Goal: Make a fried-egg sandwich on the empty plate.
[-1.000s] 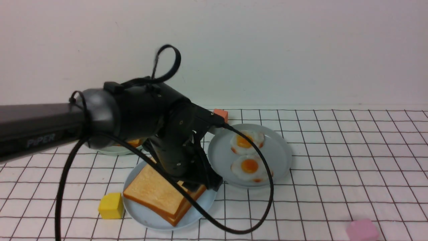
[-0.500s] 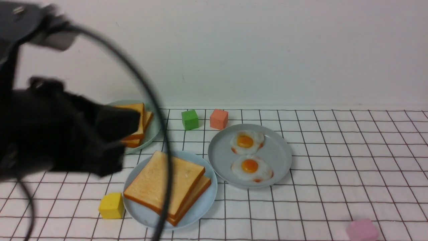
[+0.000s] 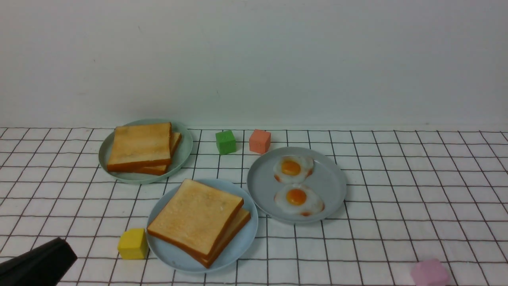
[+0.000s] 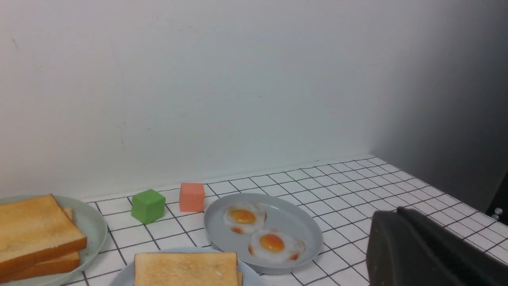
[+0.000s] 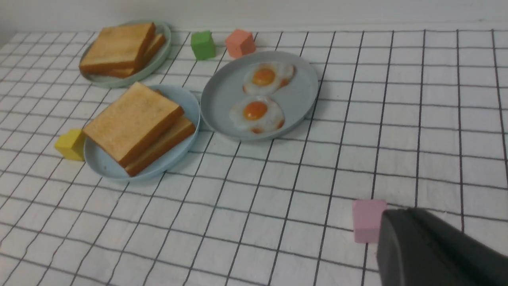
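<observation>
Two golden toast slices (image 3: 196, 216) lie stacked, slightly offset, on the light sky-blue plate (image 3: 242, 243) in the middle front of the table. What lies between the slices is hidden. My left gripper (image 3: 59, 246) shows only as a dark tip at the front left corner, well clear of the plate. The left wrist view shows the left gripper (image 4: 391, 214) shut and empty. Seen in the right wrist view, my right gripper (image 5: 397, 214) is also shut and empty, held high above the table. The front view does not show the right gripper.
A grey-blue plate (image 3: 329, 178) holds two fried eggs (image 3: 291, 168) right of the sandwich plate. A pale green plate (image 3: 182, 153) with a toast pile (image 3: 141, 145) stands back left. Yellow (image 3: 133, 243), green (image 3: 225, 142), salmon (image 3: 260, 141) and pink (image 3: 429, 273) cubes lie around.
My left arm has pulled back from over the toast on the sky-blue plate to the front left corner. Its jaws have closed on nothing. The toast stack stayed in place.
</observation>
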